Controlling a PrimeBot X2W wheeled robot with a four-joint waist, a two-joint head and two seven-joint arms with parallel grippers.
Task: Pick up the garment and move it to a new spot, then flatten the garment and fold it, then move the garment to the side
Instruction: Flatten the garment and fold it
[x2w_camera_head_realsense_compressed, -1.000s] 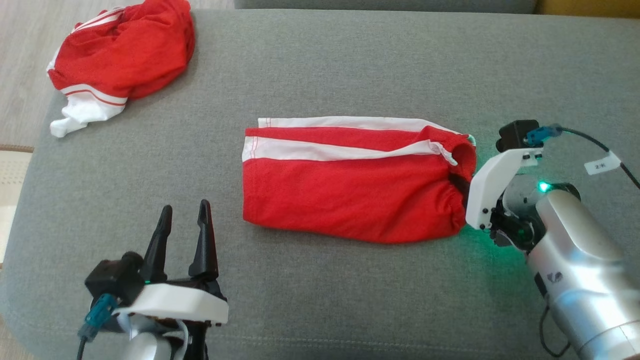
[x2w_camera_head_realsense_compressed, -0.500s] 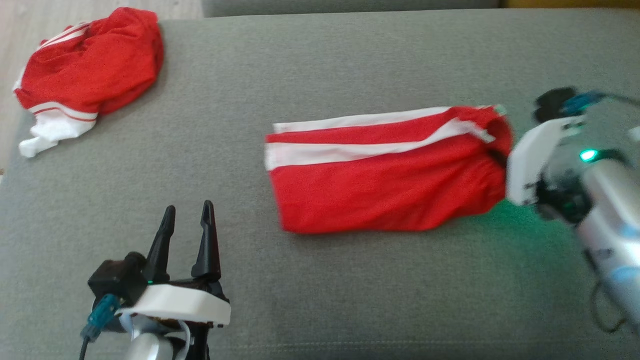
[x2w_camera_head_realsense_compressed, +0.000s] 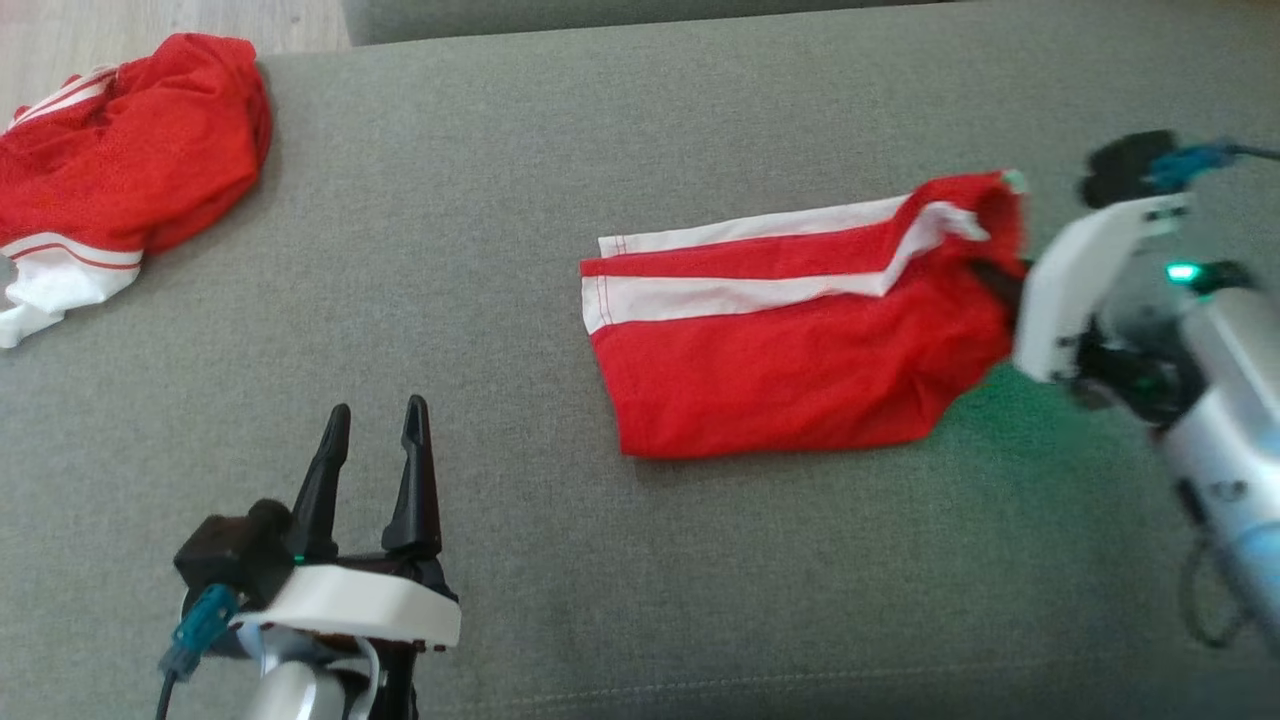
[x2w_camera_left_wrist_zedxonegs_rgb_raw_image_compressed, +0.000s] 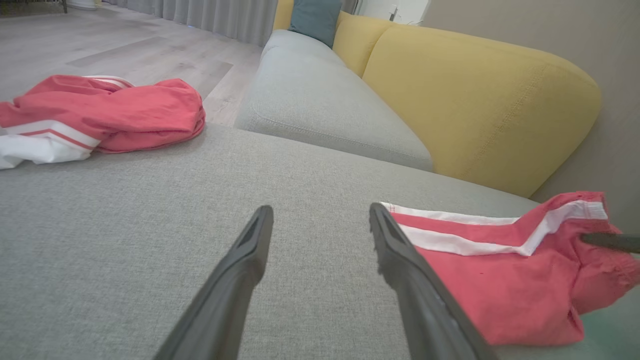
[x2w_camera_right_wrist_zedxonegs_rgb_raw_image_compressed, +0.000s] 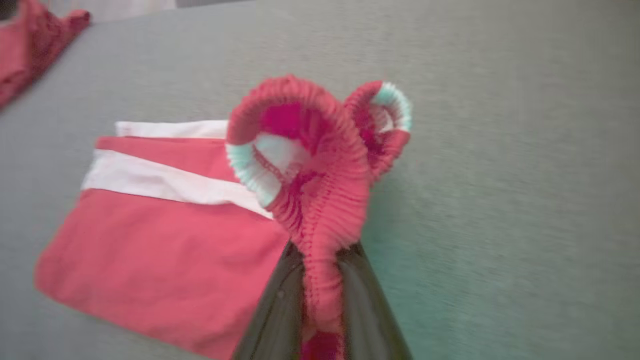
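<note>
Dragged further right, soft light shorts (x2w_camera_head_realsense_compressed: 790, 370) trail from the right tool (x2w_camera_right_wrist_zedxonegs_rgb_raw_image_compressed: 320, 265), clamped on their waistband (x2w_camera_right_wrist_zedxonegs_rgb_raw_image_compressed: 325, 200); left tool (x2w_camera_head_realsense_compressed: 375, 410) gapes empty.

Folded red garment (x2w_camera_head_realsense_compressed: 790, 370) with 2 white stripes lies on grey cushion (x2w_camera_head_realsense_compressed: 600, 560), waistband end raised.

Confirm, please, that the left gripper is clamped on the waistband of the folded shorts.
Not quite: the right gripper is clamped on the waistband of the folded shorts, as the right wrist view shows. The left gripper is open, clear of them.
</note>
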